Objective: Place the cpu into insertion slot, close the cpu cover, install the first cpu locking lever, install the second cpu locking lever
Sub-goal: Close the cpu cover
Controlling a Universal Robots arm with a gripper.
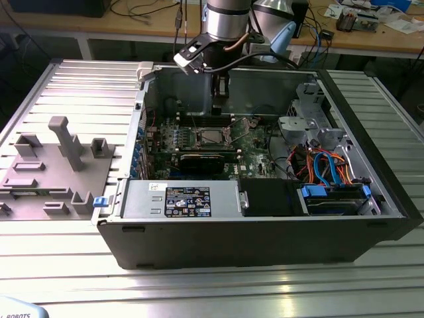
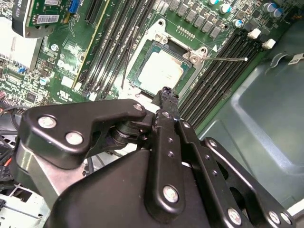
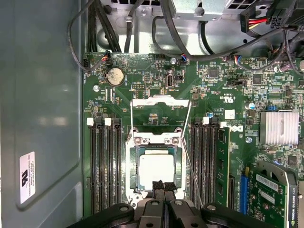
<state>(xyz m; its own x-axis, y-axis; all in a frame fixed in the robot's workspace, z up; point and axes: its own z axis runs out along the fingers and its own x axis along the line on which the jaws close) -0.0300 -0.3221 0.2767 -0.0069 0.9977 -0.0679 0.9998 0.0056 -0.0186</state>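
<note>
Exterior view: high, distant, looks down into open case (image 1: 252,235). Both wrist views: close over insertion slot (image 3: 130,171) (image 2: 153,45).

Open computer case (image 1: 265,238) sitting on ribbed surface (image 1: 199,291); grey fixture block (image 1: 59,165) lying at exterior view's left; blue cables (image 1: 324,165) curling inside.

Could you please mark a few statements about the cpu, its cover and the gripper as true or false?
1. The cpu lies in the insertion slot. True.
2. The cpu cover is closed over the cpu. False: it stands swung open, away from the slot.
3. The gripper holds the cpu. False: its fingers are together by the slot's edge, holding nothing.
4. Long black memory slots flank the insertion slot. True.
</note>
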